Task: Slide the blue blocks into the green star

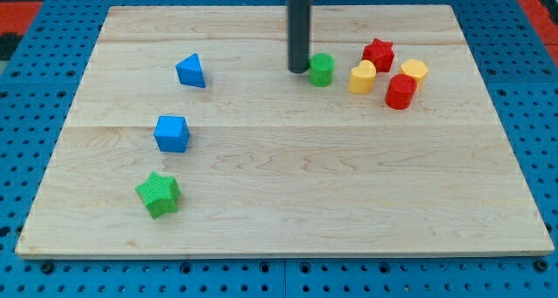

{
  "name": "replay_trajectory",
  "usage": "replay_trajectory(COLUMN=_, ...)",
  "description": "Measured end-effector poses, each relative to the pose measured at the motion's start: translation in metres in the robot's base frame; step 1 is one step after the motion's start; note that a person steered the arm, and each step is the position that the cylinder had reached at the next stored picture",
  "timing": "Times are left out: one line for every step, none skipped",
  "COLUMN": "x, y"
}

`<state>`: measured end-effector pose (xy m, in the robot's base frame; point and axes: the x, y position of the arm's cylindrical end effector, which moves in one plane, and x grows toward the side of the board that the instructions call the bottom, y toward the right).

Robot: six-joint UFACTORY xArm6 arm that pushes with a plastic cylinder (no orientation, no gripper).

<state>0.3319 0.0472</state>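
A green star (158,194) lies near the board's lower left. A blue cube (171,133) sits a little above it. A blue triangular block (191,71) sits further up, at the upper left. My tip (299,70) rests on the board at the upper middle, far to the right of both blue blocks and just left of a green round block (322,70).
To the right of the tip lies a cluster: a yellow block (363,77), a red star (378,54), a red cylinder (400,92) and another yellow block (414,71). The wooden board (288,220) lies on a blue perforated table.
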Motion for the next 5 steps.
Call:
replay_trajectory(x=0.004, y=0.027)
replay_trajectory(x=-0.015, y=-0.03)
replay_trajectory(x=-0.061, y=-0.079)
replay_trajectory(x=-0.078, y=-0.146)
replay_trajectory(x=-0.066, y=-0.192)
